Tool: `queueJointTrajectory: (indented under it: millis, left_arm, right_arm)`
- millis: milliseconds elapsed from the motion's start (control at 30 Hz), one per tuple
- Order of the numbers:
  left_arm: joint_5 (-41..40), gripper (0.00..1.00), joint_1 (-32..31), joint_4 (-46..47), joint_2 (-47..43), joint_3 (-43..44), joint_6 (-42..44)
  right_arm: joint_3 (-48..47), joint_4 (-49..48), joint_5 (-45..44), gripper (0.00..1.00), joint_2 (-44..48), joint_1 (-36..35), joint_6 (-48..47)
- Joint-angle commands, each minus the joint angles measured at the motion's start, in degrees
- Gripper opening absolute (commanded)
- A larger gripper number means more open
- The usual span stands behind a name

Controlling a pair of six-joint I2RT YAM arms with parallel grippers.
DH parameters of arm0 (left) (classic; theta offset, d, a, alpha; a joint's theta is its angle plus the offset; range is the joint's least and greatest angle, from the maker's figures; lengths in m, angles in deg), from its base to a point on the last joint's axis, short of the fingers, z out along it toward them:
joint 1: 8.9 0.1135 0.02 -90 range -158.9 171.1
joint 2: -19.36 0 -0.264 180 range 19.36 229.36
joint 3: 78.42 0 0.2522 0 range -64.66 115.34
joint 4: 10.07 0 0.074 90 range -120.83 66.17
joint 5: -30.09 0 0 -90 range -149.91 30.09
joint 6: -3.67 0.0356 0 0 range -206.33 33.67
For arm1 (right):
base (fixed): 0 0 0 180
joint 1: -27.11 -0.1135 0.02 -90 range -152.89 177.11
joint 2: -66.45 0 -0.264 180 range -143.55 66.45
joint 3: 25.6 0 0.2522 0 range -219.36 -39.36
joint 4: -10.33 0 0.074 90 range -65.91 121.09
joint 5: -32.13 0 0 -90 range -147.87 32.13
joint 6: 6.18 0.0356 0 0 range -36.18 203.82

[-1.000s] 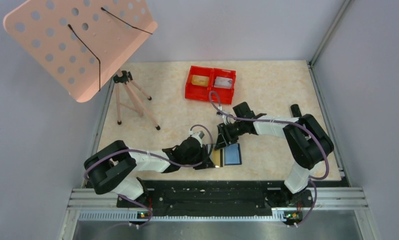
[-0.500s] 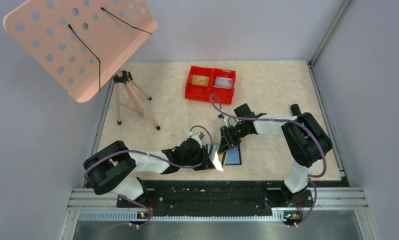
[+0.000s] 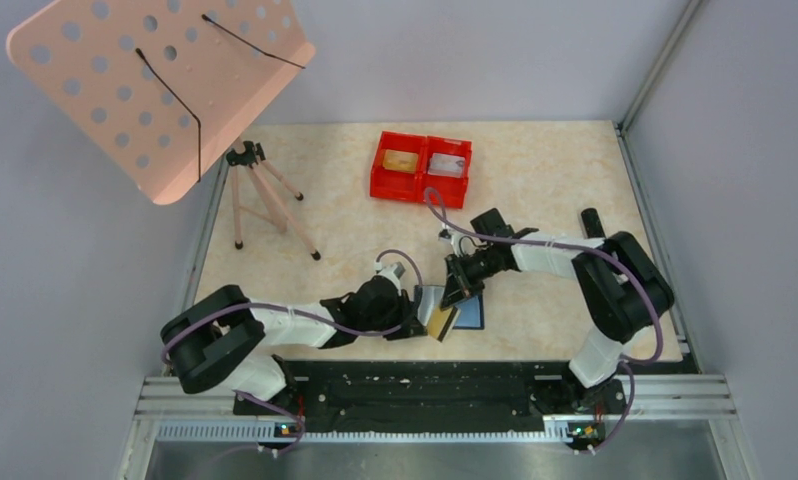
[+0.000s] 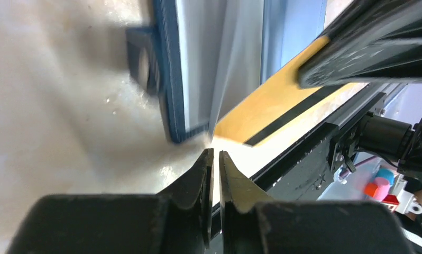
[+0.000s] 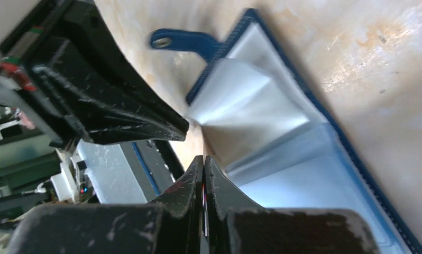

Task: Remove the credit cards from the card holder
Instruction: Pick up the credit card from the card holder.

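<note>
While the right gripper (image 3: pixel 454 296) is pinching a gold card (image 4: pixel 275 103) with its jaws closed down to the card's thickness, it is holding that card tilted over the open card holder (image 3: pixel 469 313). In the left wrist view the card's low corner is sitting at the mouth of the grey pocket (image 5: pixel 251 106), so I cannot tell whether it is fully free. Just beside it, the left gripper (image 4: pixel 214 156) is showing only a sliver of gap between its fingers. It appears to be just short of the pocket lining, with nothing between its fingers, which is peaking toward its tip in the right wrist view. Farther out, near the back of the table, the red tray (image 3: pixel 422 188) is already carrying a second gold card (image 3: pixel 400 160) in its left compartment and a silver card (image 3: pixel 446 165) in its right. By my reading the task is running well past halfway: two cards are lying in the tray and a third is leaving the holder. Whether more are hiding in the pockets is not showing.
</note>
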Motion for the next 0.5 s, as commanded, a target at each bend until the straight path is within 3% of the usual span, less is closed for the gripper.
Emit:
queueJointTrajectory:
  millis: [0, 100, 300, 467]
  left_arm:
    - [-3.7, 0.17, 0.0, -7.2, -8.0, 3.0, 3.4]
    - [-8.2, 0.30, 0.0, -13.6, -13.7, 6.0, 9.0]
    - [-12.5, 0.50, -0.4, -18.2, -20.0, 9.7, 21.5]
    - [-18.8, 0.55, -4.9, -20.1, -21.6, 12.7, 30.9]
  right_arm:
    - [-1.8, -0.7, -5.6, 0.00, 10.9, 0.6, 6.2]
    - [-1.9, -1.2, -11.3, 0.00, 14.9, 1.1, 14.6]
    - [0.3, -2.9, -14.4, 0.00, 17.8, 1.1, 30.6]
    - [3.1, -8.1, -11.5, 0.00, 19.8, 1.1, 41.4]
